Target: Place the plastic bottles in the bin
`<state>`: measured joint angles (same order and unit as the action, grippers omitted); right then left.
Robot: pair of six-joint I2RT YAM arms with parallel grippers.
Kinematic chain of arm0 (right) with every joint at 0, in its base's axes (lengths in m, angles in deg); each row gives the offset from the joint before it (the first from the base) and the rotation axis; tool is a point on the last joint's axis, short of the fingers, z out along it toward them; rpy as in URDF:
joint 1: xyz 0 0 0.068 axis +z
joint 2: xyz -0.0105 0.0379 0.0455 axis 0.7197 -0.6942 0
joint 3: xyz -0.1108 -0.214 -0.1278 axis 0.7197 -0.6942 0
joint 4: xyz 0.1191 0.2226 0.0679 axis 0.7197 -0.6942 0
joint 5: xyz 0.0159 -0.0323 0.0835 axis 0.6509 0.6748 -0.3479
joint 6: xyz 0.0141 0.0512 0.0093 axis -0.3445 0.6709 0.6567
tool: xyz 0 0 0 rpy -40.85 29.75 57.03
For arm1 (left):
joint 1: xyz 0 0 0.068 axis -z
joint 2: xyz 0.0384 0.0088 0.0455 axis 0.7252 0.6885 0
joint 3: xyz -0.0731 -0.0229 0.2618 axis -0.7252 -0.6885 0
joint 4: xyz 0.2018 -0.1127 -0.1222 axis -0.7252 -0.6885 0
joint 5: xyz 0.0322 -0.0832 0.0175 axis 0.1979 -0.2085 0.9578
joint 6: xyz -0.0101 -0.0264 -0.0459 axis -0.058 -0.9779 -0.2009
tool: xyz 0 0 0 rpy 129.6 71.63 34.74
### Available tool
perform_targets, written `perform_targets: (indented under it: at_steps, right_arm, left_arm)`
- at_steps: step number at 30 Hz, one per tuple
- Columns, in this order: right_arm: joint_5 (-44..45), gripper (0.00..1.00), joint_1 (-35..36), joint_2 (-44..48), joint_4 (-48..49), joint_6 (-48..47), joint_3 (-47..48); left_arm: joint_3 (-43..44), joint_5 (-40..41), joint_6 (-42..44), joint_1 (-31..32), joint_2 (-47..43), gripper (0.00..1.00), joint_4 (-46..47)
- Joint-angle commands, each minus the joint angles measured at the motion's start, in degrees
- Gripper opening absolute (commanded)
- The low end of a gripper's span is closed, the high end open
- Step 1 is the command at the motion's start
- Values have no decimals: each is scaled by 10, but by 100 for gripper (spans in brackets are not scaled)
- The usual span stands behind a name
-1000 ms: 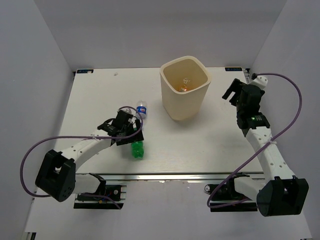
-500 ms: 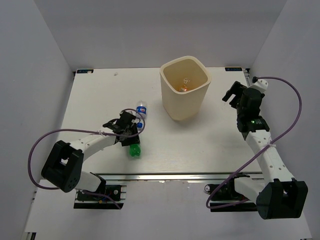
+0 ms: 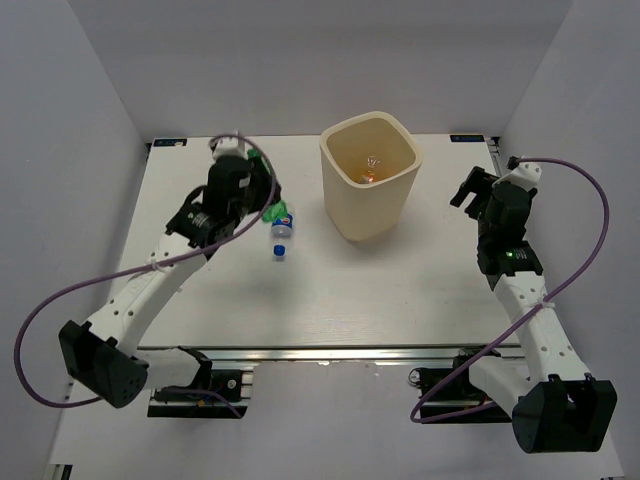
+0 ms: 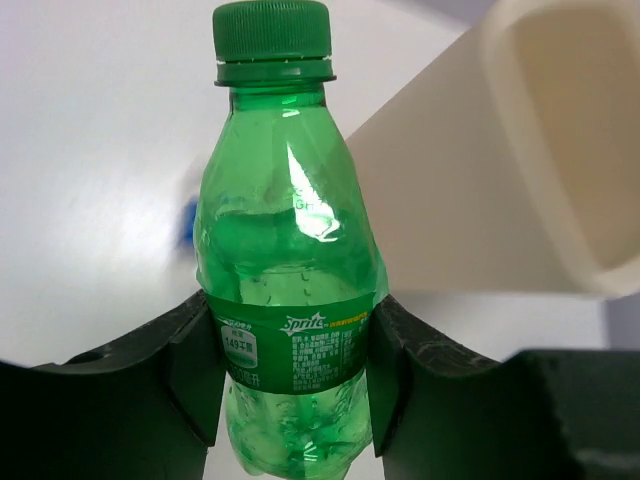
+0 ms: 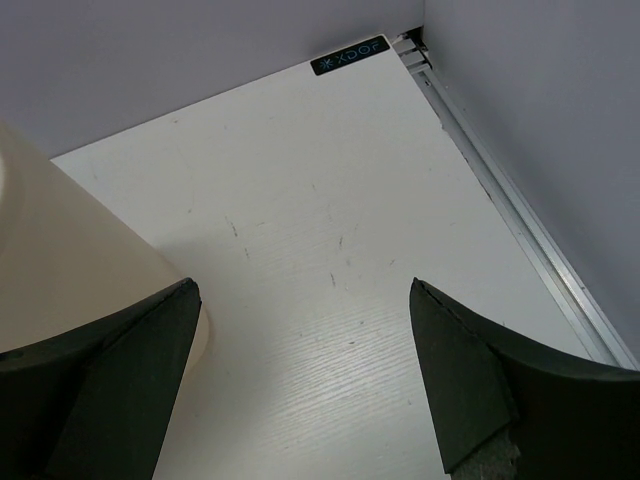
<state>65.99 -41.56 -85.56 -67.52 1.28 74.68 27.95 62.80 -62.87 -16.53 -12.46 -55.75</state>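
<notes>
Well, from above, the left gripper (image 3: 262, 200) is hanging raised over the table (image 3: 400, 290), left of the bin (image 3: 365, 215), and is clamping the green bottle (image 3: 272, 212). A clear bottle with a blue label (image 3: 281, 240) is lying on the board just beneath. An orange shape (image 3: 370, 172) is showing deep inside the bin.

At the left wrist, both fingers (image 4: 195, 350) are pinching the green bottle at its label band. The bin's mouth is sitting off to the right, not underneath. Letting go here would likely drop it against the outer wall, and thin, slick plastic could twist in that grip.

At the right wrist, the right gripper (image 5: 290, 400) is hovering spread and empty, between the bin's wall and the edge rail (image 5: 520, 230), with bare board for moving.
</notes>
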Motion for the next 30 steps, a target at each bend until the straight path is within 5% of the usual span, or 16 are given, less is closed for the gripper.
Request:
perform_targets:
  at_steps: [1,7,14,17,18,23,27,30]
  right_arm:
    - [-8,89,-7,6,31,-34,-6]
    - [-5,89,-20,3,27,-51,-12]
    - [-17,89,-29,-9,41,-58,-20]
    - [-23,89,-32,-21,37,-59,-14]
    - [-23,89,-32,-25,36,-59,-12]
    - [-34,89,-34,-31,33,-56,-7]
    - [-37,89,-37,-35,39,-51,-12]
    - [-33,89,-38,-44,39,-45,-11]
  left_arm:
    - [131,-50,55,1,67,34,99]
    - [380,-246,74,4,274,37,159]
    - [583,-324,76,19,432,46,144]
    - [622,-367,73,22,468,74,150]
    - [624,-372,77,21,471,98,147]
    - [622,-295,141,21,440,98,72]
    - [532,-108,184,16,351,98,50]
    - [393,-62,172,-12,270,98,87]
